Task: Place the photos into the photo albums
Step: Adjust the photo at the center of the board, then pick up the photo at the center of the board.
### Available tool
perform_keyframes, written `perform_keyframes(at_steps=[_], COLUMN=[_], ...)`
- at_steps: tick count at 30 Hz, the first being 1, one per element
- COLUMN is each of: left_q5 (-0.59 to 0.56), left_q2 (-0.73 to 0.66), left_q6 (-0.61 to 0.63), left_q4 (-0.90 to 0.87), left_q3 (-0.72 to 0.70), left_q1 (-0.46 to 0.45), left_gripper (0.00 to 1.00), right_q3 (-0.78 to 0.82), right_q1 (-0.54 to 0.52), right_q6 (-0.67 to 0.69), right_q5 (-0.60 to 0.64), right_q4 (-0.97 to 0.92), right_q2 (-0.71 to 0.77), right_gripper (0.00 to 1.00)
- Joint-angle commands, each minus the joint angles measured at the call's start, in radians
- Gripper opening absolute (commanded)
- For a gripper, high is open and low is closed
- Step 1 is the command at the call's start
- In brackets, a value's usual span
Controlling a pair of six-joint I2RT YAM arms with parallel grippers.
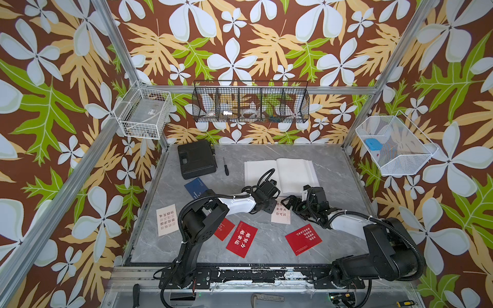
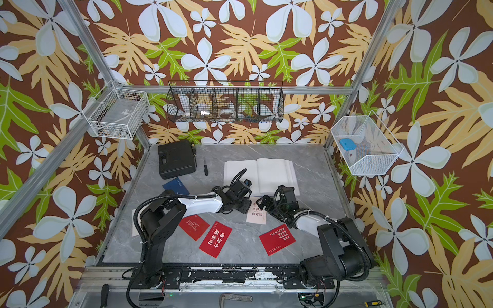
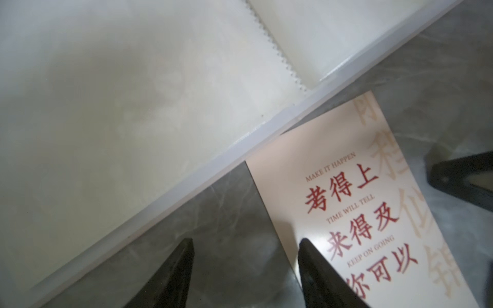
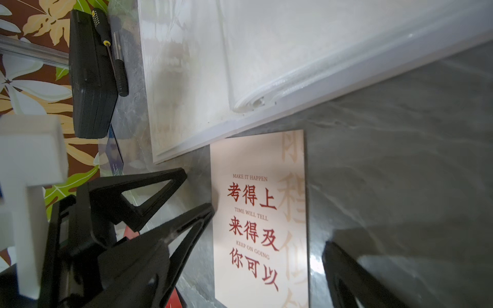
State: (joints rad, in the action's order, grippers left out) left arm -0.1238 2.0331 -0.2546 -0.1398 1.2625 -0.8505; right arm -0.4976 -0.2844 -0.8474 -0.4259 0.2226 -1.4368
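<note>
Open jaws flank the cream photo — album just beyond, black case farther.

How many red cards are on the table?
3. Leftmost red card partly under the left arm; middle red card beside it; rightmost red card near the right arm. The arms might hide others.

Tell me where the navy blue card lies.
In both top views, the thin navy blue card lies on the grey marble table, beside the black plastic case, left of the open white album.
</note>
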Motion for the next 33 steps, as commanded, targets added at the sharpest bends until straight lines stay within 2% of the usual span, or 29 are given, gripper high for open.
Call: perform_keyframes(at_steps=[1, 8, 15, 27, 33], left_q5=[0.008, -0.017, -0.077, -0.042, -0.035], left_q2=[0.031, 0.054, 0.086, 0.129, 0.129], left_q6=[-0.003, 0.006, 0.022, 0.028, 0.026], left_q4=[-0.146, -0.178, -0.243, -0.262, -0.257], left_q3=[-0.024, -0.022, 0.016, 0.012, 0.009], left_q1=[0.001, 0.001, -0.013, -0.015, -0.015], left_gripper=[0.62, 0.56, 0.55, 0.53, 0.53], right_q3=[0.002, -0.026, -0.035, -0.014, 0.007], right_q1=[-0.002, -0.002, -0.002, -0.001, 0.019], right_q6=[0.010, 0.027, 0.031, 0.015, -0.002], right_q5=[-0.006, -0.037, -0.030, -0.060, -0.059], right_q4=[-0.095, -0.076, -0.081, 0.007, 0.038], right_q2=[-0.010, -0.048, -0.042, -0.054, -0.025], right_gripper=[0.93, 0.93, 0.94, 0.91, 0.85])
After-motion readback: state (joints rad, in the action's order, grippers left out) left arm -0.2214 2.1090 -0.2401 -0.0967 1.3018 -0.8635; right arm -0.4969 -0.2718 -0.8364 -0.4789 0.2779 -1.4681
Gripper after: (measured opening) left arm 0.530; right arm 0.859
